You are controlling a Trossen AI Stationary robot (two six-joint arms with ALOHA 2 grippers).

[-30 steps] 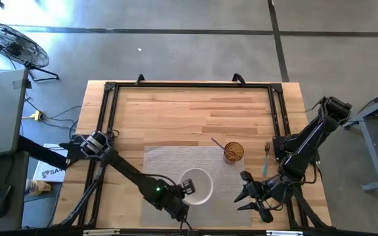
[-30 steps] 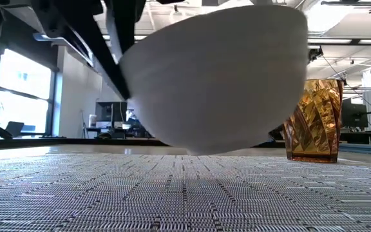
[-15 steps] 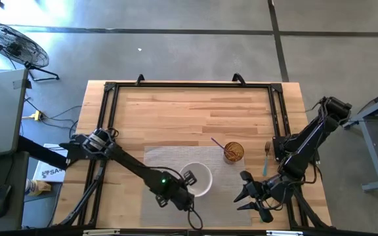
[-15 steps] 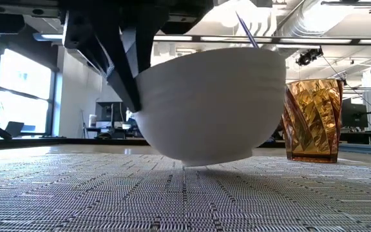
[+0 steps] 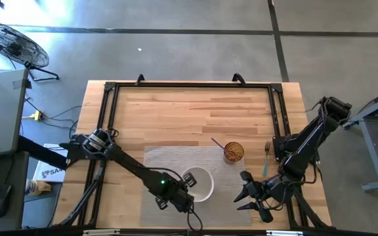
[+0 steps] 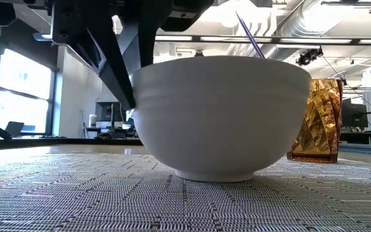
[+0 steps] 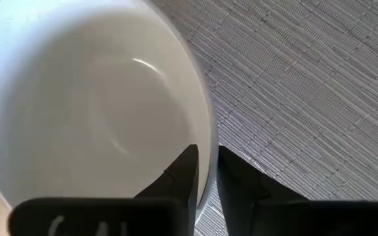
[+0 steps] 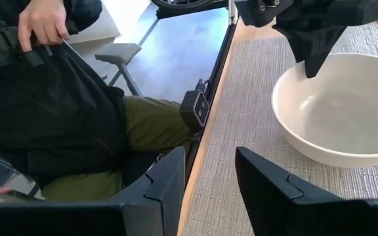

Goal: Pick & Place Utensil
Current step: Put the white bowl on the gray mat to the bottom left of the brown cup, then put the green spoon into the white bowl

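Observation:
A white bowl [image 5: 201, 185] [image 6: 221, 116] stands level with its foot on the grey woven placemat [image 5: 163, 160]. My left gripper [image 5: 188, 179] [image 7: 207, 154] is opening on the bowl's left rim. My right gripper [image 5: 243, 191] [image 8: 209, 164] waits open, right of the bowl near the table's near edge, touching nothing. An amber glass [image 5: 233, 152] [image 6: 314, 119] stands on the mat's far right corner with a thin purple stick [image 5: 216, 143] leaning in it. A teal-handled fork [image 5: 266, 157] lies on the wood right of the glass. My left gripper is letting go of the bowl's rim [image 7: 205, 131] on its left side, one finger [image 7: 184, 174] inside the bowl and the other finger [image 7: 241, 180] outside. The fingers come from above, slanting in from the left. The bowl stands upright with its foot [image 6: 214, 175] on the placemat.
A black frame [image 5: 189, 85] runs round the wooden tabletop. Bare wood lies beyond the placemat toward the far edge. In the right wrist view a seated person [image 8: 51, 98] in dark clothes is just off the table's near edge.
My left gripper has turned and begun to open on the rim. The bowl, which was lifted clear and tilted, now stands flat on the placemat.

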